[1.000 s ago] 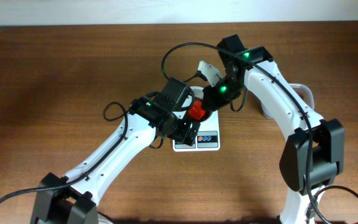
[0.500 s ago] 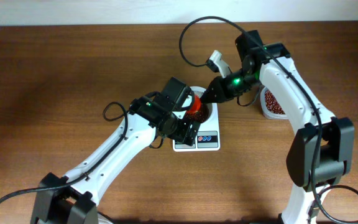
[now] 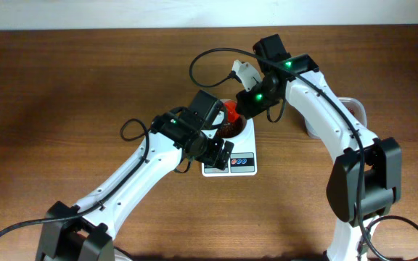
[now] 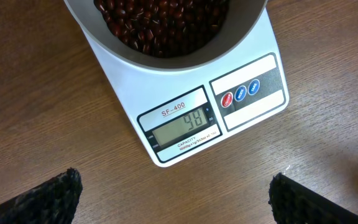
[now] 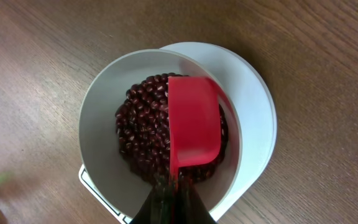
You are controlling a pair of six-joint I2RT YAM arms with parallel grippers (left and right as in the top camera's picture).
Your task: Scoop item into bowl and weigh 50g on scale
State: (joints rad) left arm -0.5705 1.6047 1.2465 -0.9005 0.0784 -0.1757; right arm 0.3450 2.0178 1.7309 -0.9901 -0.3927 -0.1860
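The white bowl point(image 5: 101, 112) sits on the white scale point(image 4: 253, 37) and holds dark red-brown beans point(image 5: 142, 134). The scale's display point(image 4: 182, 124) reads 98, with red and blue buttons point(image 4: 240, 93) beside it. My right gripper point(image 5: 174, 202) is shut on the handle of a red scoop point(image 5: 194, 121), which hangs turned over above the beans; it shows in the overhead view too point(image 3: 232, 112). My left gripper point(image 4: 176, 196) is open and empty, above bare table in front of the scale point(image 3: 229, 161).
A clear plastic tub point(image 3: 354, 107) stands to the right of the scale, mostly hidden by my right arm. Both arms crowd over the scale. Bare wooden table point(image 3: 64, 87) lies to the left and front.
My right gripper shifted a little to the right, then came back left, still over the bowl with the red scoop. The left arm has not moved.
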